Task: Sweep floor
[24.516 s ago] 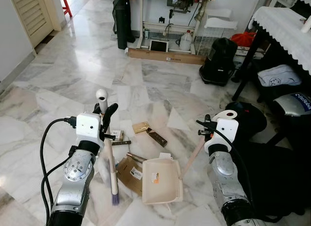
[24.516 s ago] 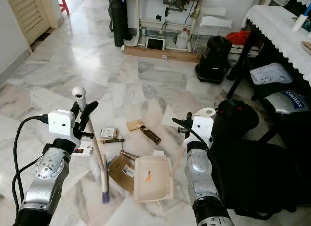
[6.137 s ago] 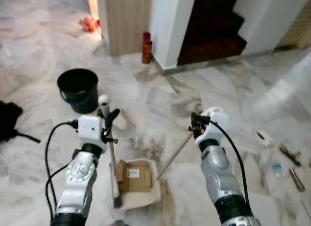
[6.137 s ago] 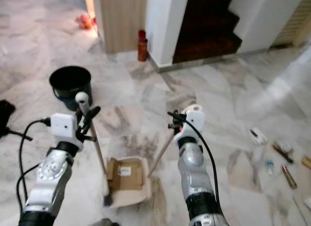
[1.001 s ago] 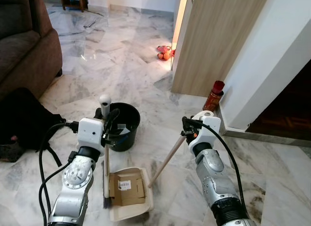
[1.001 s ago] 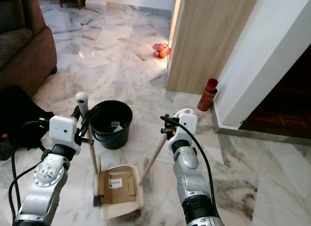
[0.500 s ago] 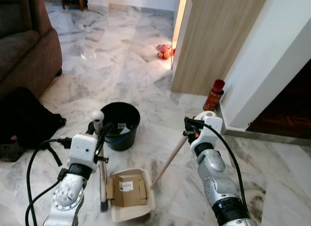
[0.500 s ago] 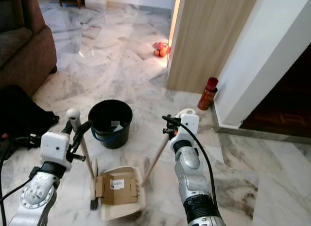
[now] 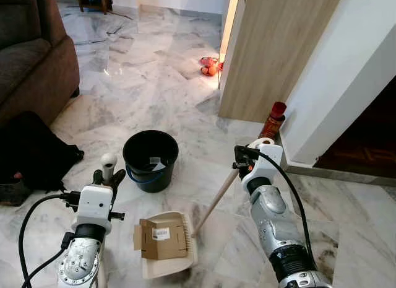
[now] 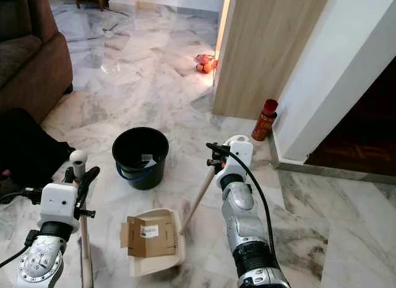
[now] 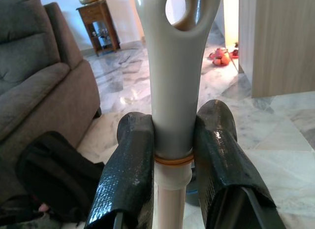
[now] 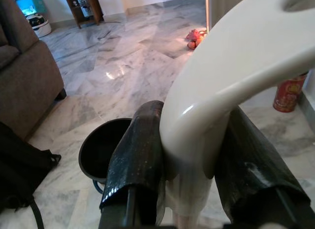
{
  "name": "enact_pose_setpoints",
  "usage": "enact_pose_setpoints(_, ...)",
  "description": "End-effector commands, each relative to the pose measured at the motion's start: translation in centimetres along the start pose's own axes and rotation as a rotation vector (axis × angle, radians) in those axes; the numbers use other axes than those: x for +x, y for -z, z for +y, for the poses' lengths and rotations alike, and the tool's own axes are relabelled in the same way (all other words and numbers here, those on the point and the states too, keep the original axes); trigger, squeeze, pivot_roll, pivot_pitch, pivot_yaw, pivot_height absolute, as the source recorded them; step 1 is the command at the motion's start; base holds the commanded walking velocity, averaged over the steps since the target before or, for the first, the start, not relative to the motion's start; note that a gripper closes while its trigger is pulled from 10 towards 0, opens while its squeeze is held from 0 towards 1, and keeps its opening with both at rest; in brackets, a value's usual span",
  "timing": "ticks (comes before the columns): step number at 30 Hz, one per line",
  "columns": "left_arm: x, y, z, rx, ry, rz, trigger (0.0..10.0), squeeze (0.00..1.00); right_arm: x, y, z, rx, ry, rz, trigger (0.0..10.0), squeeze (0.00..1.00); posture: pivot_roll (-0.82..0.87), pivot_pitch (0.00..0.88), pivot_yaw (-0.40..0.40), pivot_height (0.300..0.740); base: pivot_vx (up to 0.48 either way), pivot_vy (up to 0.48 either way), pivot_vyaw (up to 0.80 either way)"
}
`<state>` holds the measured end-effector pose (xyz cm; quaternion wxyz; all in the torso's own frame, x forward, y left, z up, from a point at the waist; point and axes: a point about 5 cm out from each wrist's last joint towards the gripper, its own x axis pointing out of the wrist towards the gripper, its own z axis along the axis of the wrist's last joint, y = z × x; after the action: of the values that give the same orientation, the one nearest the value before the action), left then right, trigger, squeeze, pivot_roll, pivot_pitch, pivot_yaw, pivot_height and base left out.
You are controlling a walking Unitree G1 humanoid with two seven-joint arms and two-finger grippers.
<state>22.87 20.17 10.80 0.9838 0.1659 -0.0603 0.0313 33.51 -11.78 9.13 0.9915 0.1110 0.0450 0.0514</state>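
Note:
My left gripper [image 9: 106, 177] is shut on the white broom handle [image 9: 109, 161] just below its looped top; the wrist view shows the handle [image 11: 173, 86] squeezed between both fingers [image 11: 129, 165]. The broom hangs upright at my lower left, apart from the dustpan. My right gripper [image 9: 246, 162] is shut on the curved top of the dustpan's long handle [image 12: 216, 91]. The cream dustpan [image 9: 171, 267] rests low near the floor with a flat piece of cardboard [image 9: 162, 238] on it. A black bucket [image 9: 150, 152] stands just beyond the dustpan.
A brown sofa [image 9: 28, 59] and a black backpack [image 9: 34, 158] are at the left. A wooden panel [image 9: 278, 52] and white wall rise at the right, with a red bottle [image 9: 273, 121] at the foot. An orange toy [image 9: 210, 66] lies farther off. Marble floor lies all around.
My left arm has carried the broom to the left and lower, away from the dustpan's edge. The right gripper and the dustpan have moved to a new spot.

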Motion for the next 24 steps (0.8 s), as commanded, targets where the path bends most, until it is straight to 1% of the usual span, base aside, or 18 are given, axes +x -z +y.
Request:
enact_pose_setpoints(1, -0.2, -0.1, -0.1, 0.012, -0.016, -0.023, 10.0, 0.00, 0.3, -1.0, -0.2, 0.036, 0.008, -0.047, 10.0, 0.00, 0.16, 0.055, -0.107, 0.740, 0.000, 0.000, 0.00)
enact_pose_setpoints(6, -0.4, 0.3, -0.4, 0.013, -0.014, -0.015, 10.0, 0.00, 0.3, -1.3, 0.1, 0.050, -0.001, -0.056, 10.0, 0.00, 0.16, 0.045, -0.106, 0.740, 0.000, 0.000, 0.00)
enact_pose_setpoints(8, -0.6, 0.5, -0.6, 0.025, -0.008, -0.014, 10.0, 0.00, 0.3, -1.5, 0.2, 0.053, -0.003, -0.064, 10.0, 0.00, 0.16, 0.041, -0.105, 0.740, 0.000, 0.000, 0.00)
enact_pose_setpoints(14, -0.9, 1.5, -1.0, 0.019, -0.025, 0.007, 10.0, 0.00, 0.4, -2.6, 0.4, 0.062, -0.011, -0.118, 10.0, 0.00, 0.16, 0.030, -0.102, 0.740, 0.000, 0.000, 0.00)
enact_pose_setpoints(20, -0.9, 1.9, -0.8, 0.016, -0.045, 0.017, 10.0, 0.00, 0.4, -4.5, 0.3, 0.064, -0.011, -0.188, 10.0, 0.00, 0.16, 0.028, -0.100, 0.740, 0.000, 0.000, 0.00)
enact_pose_setpoints(21, -1.0, 2.1, -0.8, 0.017, -0.046, 0.019, 10.0, 0.00, 0.5, -5.3, 0.4, 0.066, -0.016, -0.215, 10.0, 0.00, 0.15, 0.029, -0.100, 0.740, 0.000, 0.000, 0.00)
enact_pose_setpoints(24, -1.0, 2.2, -0.9, 0.019, -0.044, 0.019, 10.0, 0.00, 0.5, -6.2, 0.7, 0.072, -0.024, -0.241, 10.0, 0.00, 0.16, 0.043, -0.102, 0.740, 0.000, 0.000, 0.00)
